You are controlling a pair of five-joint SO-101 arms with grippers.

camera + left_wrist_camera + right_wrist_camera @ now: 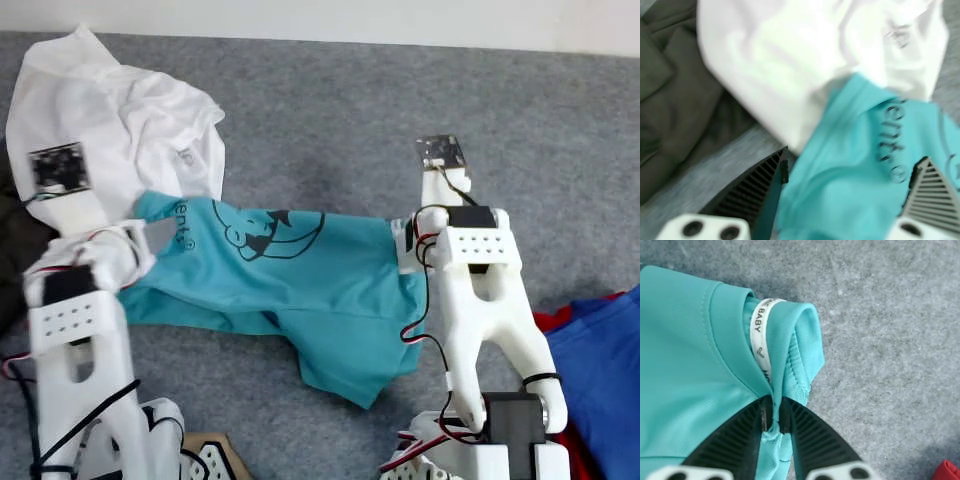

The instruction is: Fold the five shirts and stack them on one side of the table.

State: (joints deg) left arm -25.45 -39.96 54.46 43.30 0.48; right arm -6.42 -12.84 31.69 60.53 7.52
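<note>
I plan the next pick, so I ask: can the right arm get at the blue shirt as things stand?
Probably not yet. The right tool is shut on the collar of the teal shirt; it must let go first. The blue shirt itself lies uncovered beside that arm.

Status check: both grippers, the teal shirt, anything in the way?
Right gripper shut on collar of teal fabric shirt. Left gripper open, straddling its other end. Crumpled white shirt lies partly under that end.
</note>
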